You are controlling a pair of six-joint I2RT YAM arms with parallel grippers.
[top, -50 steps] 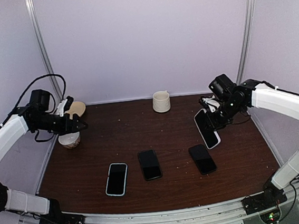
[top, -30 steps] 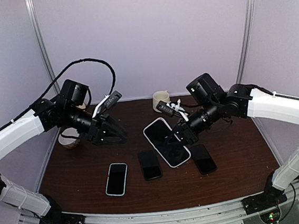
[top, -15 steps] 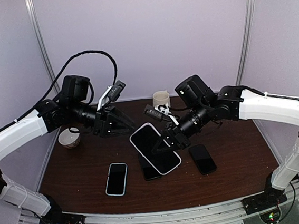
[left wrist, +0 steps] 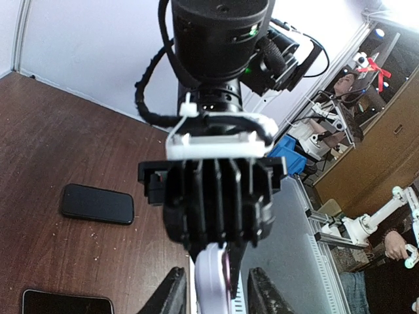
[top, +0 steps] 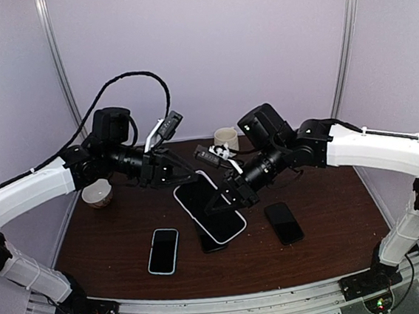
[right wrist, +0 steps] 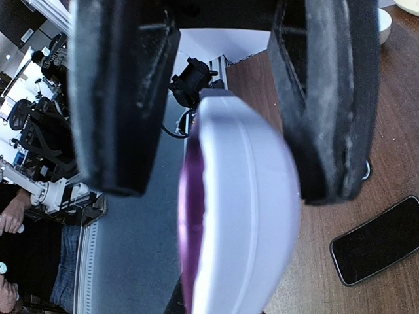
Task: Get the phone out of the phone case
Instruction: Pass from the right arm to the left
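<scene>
The phone (top: 208, 207), dark screen up, sits in a pale lilac-white phone case (top: 236, 229) and is held tilted above the table's middle. My right gripper (top: 234, 193) is shut on the case's right long edge. In the right wrist view the case (right wrist: 252, 209) fills the space between the fingers (right wrist: 327, 131), with a purple strip along its left side. My left gripper (top: 188, 177) is at the case's upper left corner. In the left wrist view its fingertips (left wrist: 171, 293) stand either side of the case edge (left wrist: 211, 278), open, with a gap on each side.
On the brown table (top: 333, 212) lie a phone in a light-blue case (top: 163, 250), a black phone (top: 207, 242) partly under the held one, and another black phone (top: 283, 222). A cream mug (top: 226, 136) stands at the back and a small bowl (top: 98, 191) at the left.
The right arm carried the cased phone left to the table's middle. The left arm swung in to its upper corner, and its jaws narrowed around the case edge.
</scene>
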